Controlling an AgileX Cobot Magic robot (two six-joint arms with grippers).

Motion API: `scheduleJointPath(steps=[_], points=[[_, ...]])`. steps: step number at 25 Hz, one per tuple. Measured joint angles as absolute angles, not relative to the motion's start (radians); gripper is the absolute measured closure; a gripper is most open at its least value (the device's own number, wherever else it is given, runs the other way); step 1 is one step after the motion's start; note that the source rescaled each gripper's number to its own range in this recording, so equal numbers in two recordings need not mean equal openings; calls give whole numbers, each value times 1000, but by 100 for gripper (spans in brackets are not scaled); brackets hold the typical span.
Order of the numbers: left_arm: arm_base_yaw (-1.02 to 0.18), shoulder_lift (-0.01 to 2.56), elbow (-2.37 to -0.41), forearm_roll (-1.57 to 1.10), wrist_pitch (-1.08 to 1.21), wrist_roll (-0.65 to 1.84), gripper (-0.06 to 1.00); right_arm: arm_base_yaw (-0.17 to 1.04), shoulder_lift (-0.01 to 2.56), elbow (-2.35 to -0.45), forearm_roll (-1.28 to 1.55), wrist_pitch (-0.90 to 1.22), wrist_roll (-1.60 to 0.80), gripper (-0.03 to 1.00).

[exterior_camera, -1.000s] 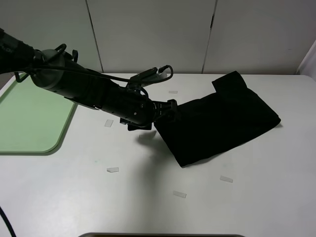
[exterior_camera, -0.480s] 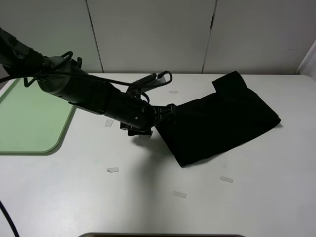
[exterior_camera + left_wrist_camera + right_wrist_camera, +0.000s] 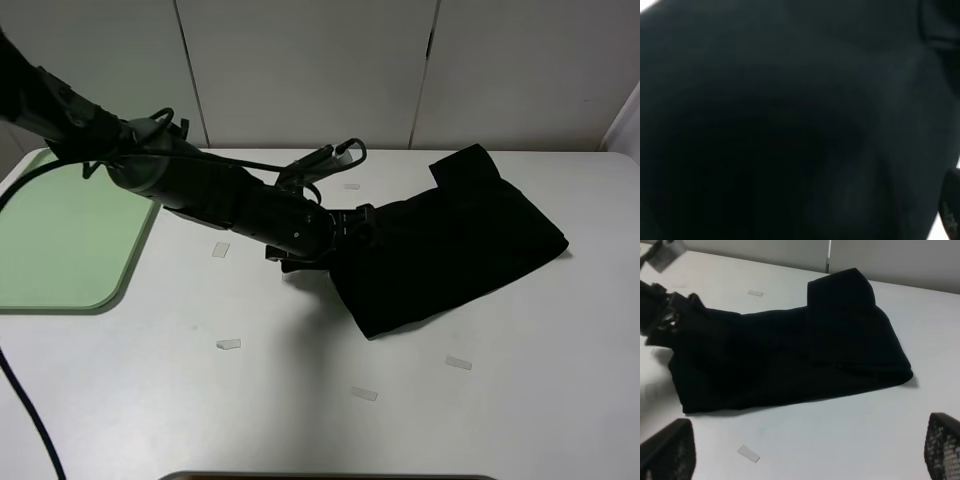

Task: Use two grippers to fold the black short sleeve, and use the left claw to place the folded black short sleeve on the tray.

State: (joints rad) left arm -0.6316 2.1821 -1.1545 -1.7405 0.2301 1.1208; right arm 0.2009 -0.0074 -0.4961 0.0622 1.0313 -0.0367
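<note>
From above, the folded, floppy black short sleeve lies on the white table with the wide-open left gripper at its edge and the rounded green tray well apart, the left wrist view shows only dark cloth, and the right wrist view shows the right gripper spread and empty.

The folded cotton T-shirt is plain black, the rectangular plastic tray pale green, the bench white, the jointed robot arm black.
</note>
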Motion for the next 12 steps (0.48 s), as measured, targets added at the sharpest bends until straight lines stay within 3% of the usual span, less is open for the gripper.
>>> scheduleJointPath(steps=[4, 7, 10, 12], points=[[-645, 2198, -1181, -1741, 229, 1114, 2, 201, -7, -496, 62, 1031, -37, -3], [-645, 2209, -1182, -1741, 211, 1104, 32, 201, -7, -496, 62, 1031, -37, -3], [-645, 2225, -1178, -1739, 204, 1104, 71, 201, -7, -496, 62, 1031, -37, -3], [-645, 2228, -1178, -1739, 207, 1104, 86, 201, -7, -496, 62, 1031, -37, -3]])
